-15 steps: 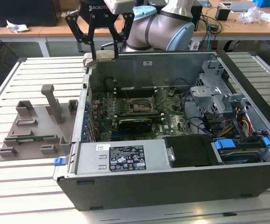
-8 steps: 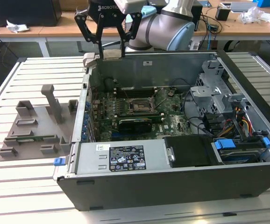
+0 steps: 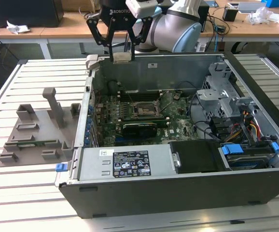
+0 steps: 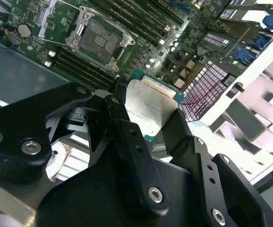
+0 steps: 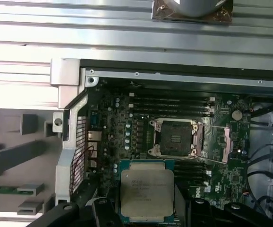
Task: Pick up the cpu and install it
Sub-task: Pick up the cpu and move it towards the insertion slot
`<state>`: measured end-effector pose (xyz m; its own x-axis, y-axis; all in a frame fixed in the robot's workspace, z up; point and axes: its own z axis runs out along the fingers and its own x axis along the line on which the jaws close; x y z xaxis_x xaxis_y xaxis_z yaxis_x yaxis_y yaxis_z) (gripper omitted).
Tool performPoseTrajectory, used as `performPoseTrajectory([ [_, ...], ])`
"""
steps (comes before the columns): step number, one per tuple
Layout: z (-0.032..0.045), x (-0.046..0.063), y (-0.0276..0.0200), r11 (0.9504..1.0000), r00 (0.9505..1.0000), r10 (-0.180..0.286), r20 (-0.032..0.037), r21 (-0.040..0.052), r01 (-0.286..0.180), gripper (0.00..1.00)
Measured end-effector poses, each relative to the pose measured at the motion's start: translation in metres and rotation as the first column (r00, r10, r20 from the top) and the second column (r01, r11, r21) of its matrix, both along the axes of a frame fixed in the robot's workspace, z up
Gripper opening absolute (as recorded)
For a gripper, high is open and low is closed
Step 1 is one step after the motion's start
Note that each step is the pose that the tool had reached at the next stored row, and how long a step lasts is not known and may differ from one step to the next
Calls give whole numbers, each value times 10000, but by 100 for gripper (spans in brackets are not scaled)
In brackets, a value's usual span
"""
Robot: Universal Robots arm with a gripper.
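Claw [image 3: 121,57] is clamped shut on the cpu [image 5: 147,192], gripping two opposite edges and holding it flat, silver top up. The cpu hangs well above the empty socket [image 5: 175,137], off to one side.

cpu [image 3: 121,57] above case [image 3: 130,193]; fixture [image 3: 33,135] beside case on table [image 3: 28,208], at the exterior view's left
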<state>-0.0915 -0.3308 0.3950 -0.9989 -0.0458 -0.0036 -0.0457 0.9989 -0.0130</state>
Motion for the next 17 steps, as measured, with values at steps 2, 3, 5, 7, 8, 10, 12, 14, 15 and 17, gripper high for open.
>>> performPoseTrajectory([
  [2,-72,80,40,10000,10000,0,-19,0,0,54],
  [3,-102,120,58,10000,10000,1,-23,-1,-1,54],
  [5,-127,147,69,10000,10000,1,-25,0,-1,54],
  [7,-140,157,74,10000,10000,1,-27,0,-1,54],
  [8,-149,163,77,10000,10000,0,-29,-1,0,54],
  [10,-171,178,89,10000,10000,1,-32,-2,-1,54],
  [12,-193,197,107,10000,10000,0,-37,-6,0,54],
  [14,-247,219,136,10000,10000,1,-42,-12,-1,54],
  [15,-266,227,144,10000,10000,1,-45,-16,-1,54],
  [17,-308,251,153,10000,10000,0,-52,-25,0,54],
])
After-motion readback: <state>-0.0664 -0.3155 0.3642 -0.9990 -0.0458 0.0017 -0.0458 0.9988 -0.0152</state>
